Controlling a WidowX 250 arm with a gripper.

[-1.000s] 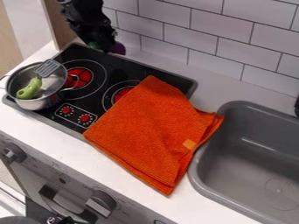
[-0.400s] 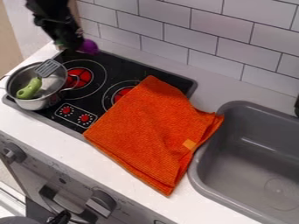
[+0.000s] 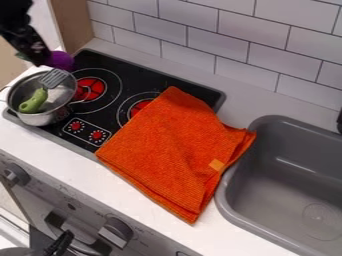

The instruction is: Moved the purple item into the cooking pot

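Note:
At the upper left, just above the pot's back edge, the black gripper [image 3: 41, 59] is shut on the purple item [image 3: 60, 60]. The item is oval, with a bit of green at its left end. Below it the silver cooking pot [image 3: 41, 118] stands on the left part of the stove. A green-handled spatula [image 3: 33, 101] with a grey slotted head leans in the pot. The gripper's fingertips are partly hidden by the item.
An orange cloth [image 3: 170, 150] covers the right part of the black stove [image 3: 107, 107] and the counter beside it. The grey sink [image 3: 284, 185] is at the right. A tiled wall [image 3: 214, 45] runs behind the counter.
With the purple item in it, the gripper has moved left and somewhat toward the camera, from behind the stove to above the pot's back edge. Pot, spatula and cloth have stayed still.

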